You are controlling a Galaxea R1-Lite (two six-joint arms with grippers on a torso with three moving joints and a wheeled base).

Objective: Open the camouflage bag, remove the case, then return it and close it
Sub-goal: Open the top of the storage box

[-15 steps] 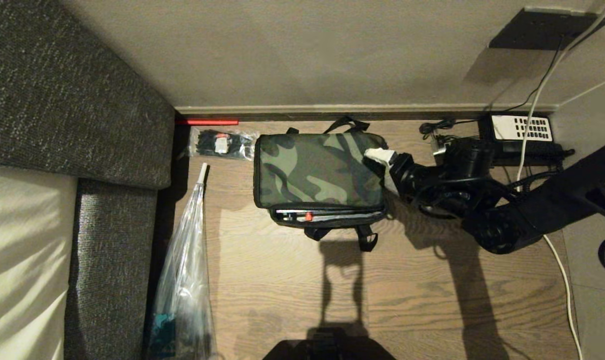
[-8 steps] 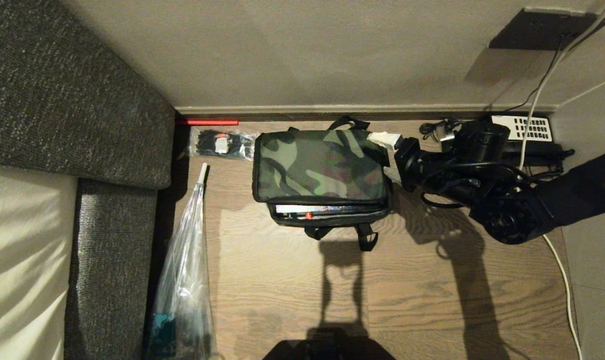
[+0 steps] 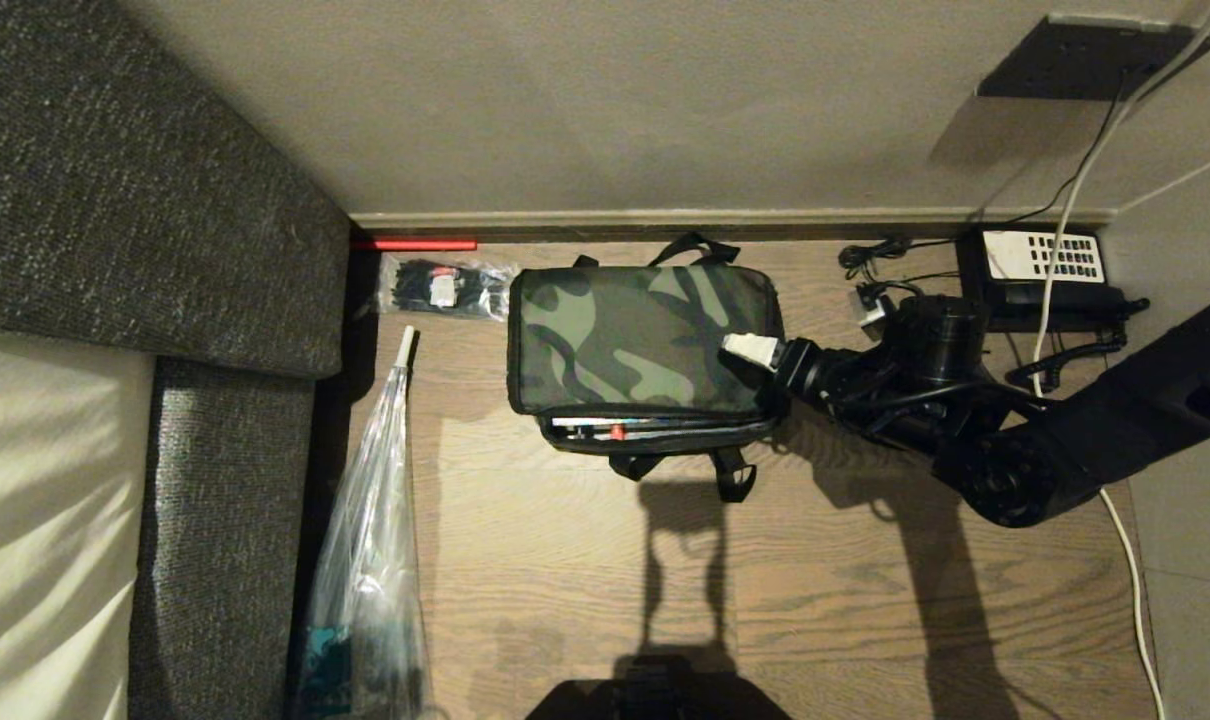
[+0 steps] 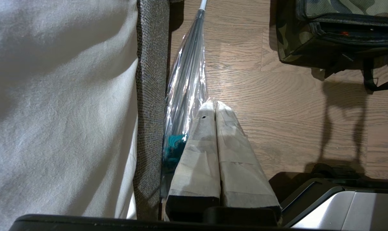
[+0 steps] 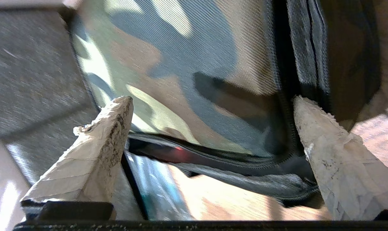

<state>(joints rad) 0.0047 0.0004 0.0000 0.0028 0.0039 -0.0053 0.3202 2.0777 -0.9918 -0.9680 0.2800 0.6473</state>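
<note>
The camouflage bag [image 3: 640, 338] lies flat on the wooden floor, its lid down. The front zip gapes, and a sliver of the case [image 3: 655, 426] with a small red clasp shows in the gap. My right gripper [image 3: 755, 352] is at the bag's right edge, over the near right part of the lid. In the right wrist view this gripper [image 5: 211, 98] stands open wide, with the camouflage lid [image 5: 187, 64] and the zip's corner between its taped fingers [image 5: 110, 134], holding nothing. My left gripper [image 4: 215, 103] is shut and empty, parked above the floor beside the sofa.
A grey sofa [image 3: 165, 200] fills the left. A wrapped umbrella [image 3: 375, 520] lies along it. A clear packet of black items [image 3: 440, 285] sits left of the bag. A telephone [image 3: 1045, 258] and cables [image 3: 1130, 560] are at the right, by the wall's skirting [image 3: 725, 217].
My right gripper swung out to the bag's far right corner, then came back nearer and onto the lid's right edge. The bag has not moved. The left arm is still.
</note>
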